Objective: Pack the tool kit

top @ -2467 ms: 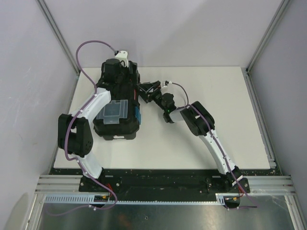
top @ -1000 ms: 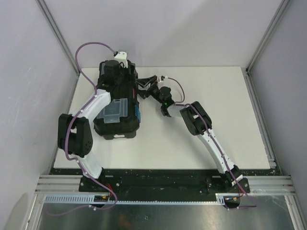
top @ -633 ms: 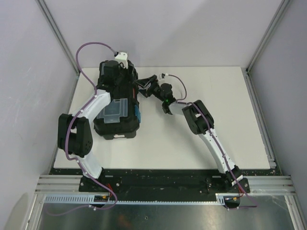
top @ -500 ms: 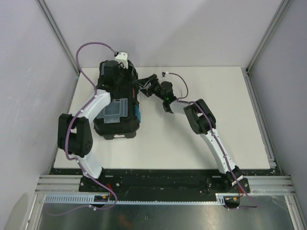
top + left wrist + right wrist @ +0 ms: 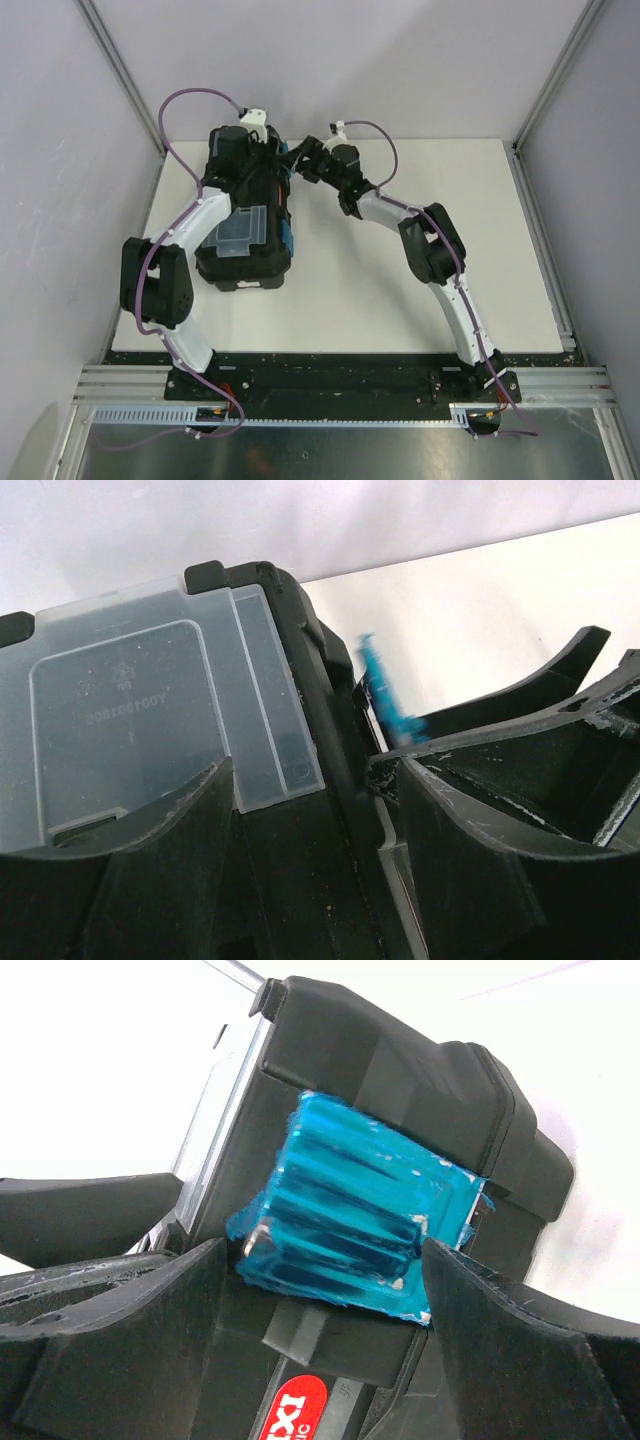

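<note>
The black toolbox lies on the table's left half, lid shut, with a clear lid compartment on top. My left gripper hangs open over its far end. In the left wrist view the gripper straddles the black lid beside the clear compartment. My right gripper is open at the box's far right side. In the right wrist view its fingers flank a blue latch above a red label. No screwdrivers are in view.
A second blue latch sits on the box's right side nearer me. The white tabletop stretches to the right of the box. Grey walls and metal frame posts close in the back and sides.
My right gripper has moved slightly up and away from me, up against the toolbox's far blue latch. The left arm and the toolbox have stayed put.
</note>
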